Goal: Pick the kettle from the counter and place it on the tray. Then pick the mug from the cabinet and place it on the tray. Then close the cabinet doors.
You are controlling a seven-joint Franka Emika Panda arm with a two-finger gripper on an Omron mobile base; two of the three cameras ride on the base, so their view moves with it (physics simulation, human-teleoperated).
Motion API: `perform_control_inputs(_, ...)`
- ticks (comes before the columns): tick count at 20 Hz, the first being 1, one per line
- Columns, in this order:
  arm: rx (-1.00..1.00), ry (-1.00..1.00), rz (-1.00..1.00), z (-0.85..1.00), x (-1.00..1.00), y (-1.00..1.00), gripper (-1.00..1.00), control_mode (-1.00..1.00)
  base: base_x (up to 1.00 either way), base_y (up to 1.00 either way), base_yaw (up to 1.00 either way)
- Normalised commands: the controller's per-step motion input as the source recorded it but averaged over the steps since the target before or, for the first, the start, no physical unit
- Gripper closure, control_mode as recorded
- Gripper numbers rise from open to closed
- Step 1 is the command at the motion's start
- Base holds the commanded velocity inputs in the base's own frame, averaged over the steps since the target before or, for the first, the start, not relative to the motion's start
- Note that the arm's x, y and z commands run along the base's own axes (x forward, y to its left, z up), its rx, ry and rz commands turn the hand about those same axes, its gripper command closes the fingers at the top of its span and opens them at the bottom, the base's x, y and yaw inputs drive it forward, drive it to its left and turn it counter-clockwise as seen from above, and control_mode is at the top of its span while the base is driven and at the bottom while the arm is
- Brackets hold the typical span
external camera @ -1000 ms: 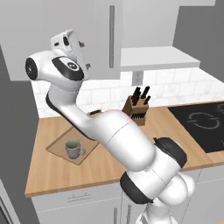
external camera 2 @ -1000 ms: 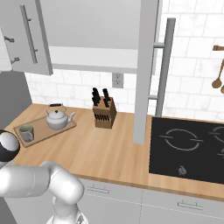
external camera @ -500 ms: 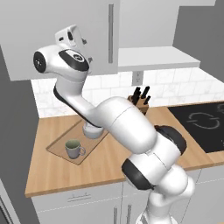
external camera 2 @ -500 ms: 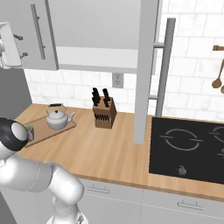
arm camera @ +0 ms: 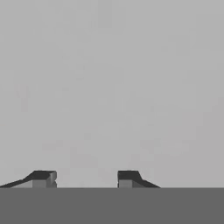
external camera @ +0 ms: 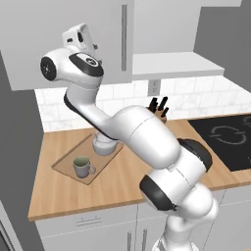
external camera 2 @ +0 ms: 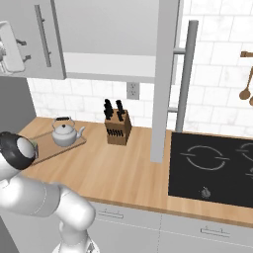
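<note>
My gripper (external camera: 81, 35) is raised against the face of the left cabinet door (external camera: 59, 49), left of its bar handle (external camera: 124, 37). In the hand view the fingertips (arm camera: 42, 177) stand apart in front of that flat grey panel (arm camera: 113, 87), with nothing between them. The right cabinet door (external camera 2: 165, 79) stands swung out, edge-on, with its handle (external camera 2: 185, 69) showing. On the counter (external camera 2: 123, 173) lies the tray (external camera 2: 49, 148) with the kettle (external camera 2: 65, 132) on it. The mug (external camera: 83, 166) stands on the tray (external camera: 66, 164) too. My arm hides the top of the kettle (external camera: 102, 146) in the left base view.
A knife block (external camera 2: 117, 126) stands against the tiled wall right of the tray. A black cooktop (external camera 2: 212, 168) fills the counter's right end. Wooden utensils (external camera 2: 245, 89) hang on the wall at the far right.
The left cabinet door has swung further toward the cabinet with my hand against it. The fingers have drawn closer together.
</note>
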Motion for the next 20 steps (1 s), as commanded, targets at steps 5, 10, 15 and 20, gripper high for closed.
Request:
perform_control_inputs(5,0.02,-0.07,0.24,-0.07,0.31,-0.68,-1.00,-1.00,0.00,0.00,0.00)
perform_control_inputs(10,0.03,-0.01,0.16,0.00,0.28,-0.52,-1.00,-1.00,0.00,0.00,0.00)
perform_control_inputs(15,0.04,0.00,0.14,0.00,0.43,-0.52,-1.00,-1.00,0.00,0.00,0.00)
perform_control_inputs(20,0.05,0.00,0.15,-0.05,0.66,-0.45,-1.00,-1.00,0.00,0.00,0.00)
